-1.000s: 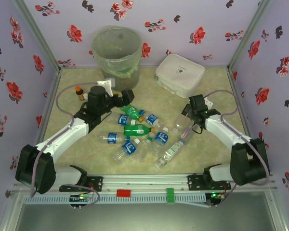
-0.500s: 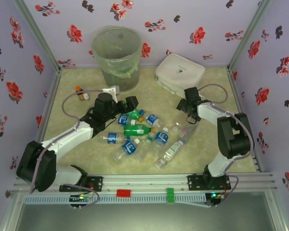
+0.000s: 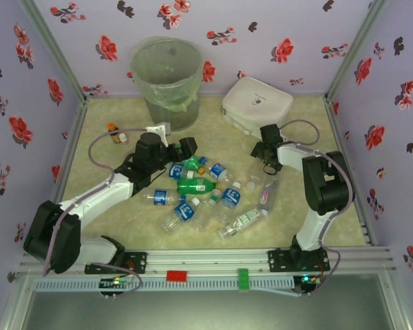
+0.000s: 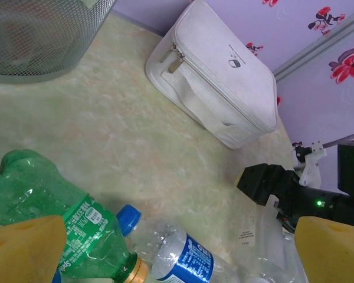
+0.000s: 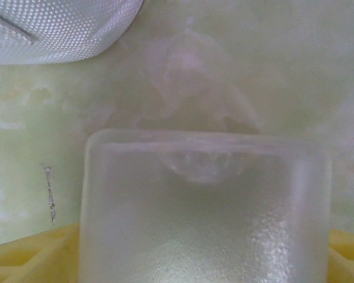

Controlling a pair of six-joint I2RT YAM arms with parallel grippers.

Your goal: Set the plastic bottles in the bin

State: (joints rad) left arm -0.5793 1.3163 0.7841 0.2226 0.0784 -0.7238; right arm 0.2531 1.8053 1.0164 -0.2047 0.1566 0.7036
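Looking at your right gripper (image 3: pixel 265 157) first: its yellow pads (image 5: pixel 29 259) sit on either side of a clear squarish bottle (image 5: pixel 206 206). They look right up against it, but the view is so close and blurred that I cannot tell whether they are actually squeezing. That gripper is down at the surface (image 3: pixel 100 113), just in front of the white box (image 3: pixel 257 104), toward the far right corner. Now your left gripper (image 3: pixel 186 148): pads (image 4: pixel 23 250) spread wide and free, hanging over a green bottle (image 4: pixel 53 206) with a blue-labelled clear one (image 4: pixel 186 259) lying just beside it. The other plastic bottles (image 3: pixel 193 203) lie scattered across the middle of the surface. The bin (image 3: pixel 166 75) stands upright at the far edge, left of centre, just beyond your left gripper.
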